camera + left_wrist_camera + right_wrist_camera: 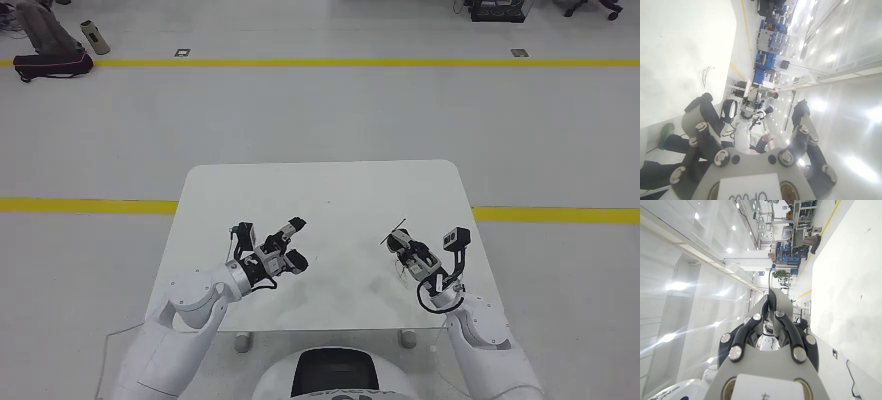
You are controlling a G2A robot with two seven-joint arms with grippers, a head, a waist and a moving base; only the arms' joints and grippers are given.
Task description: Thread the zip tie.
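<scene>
A thin black zip tie (pixel 769 277) sticks out past my right gripper's (pixel 769 295) tips, its small head at the free end, and the fingers are shut on its lower part. From above, the zip tie (pixel 395 231) shows as a short dark line at the right gripper (pixel 391 241), held above the right half of the white table (pixel 330 190). My left gripper (pixel 268 228) hovers over the table's left half, a fair gap from the tie. Its fingers (pixel 702 103) are spread wide apart, and the left gripper (pixel 751 106) holds nothing.
The table (pixel 677 47) has rounded corners and faint scratch marks (pixel 706 73) on its top. Bare tabletop lies between the two arms. Yellow floor lines (pixel 90 206) run past the table, and a dark bag (pixel 50 65) lies far off on the floor.
</scene>
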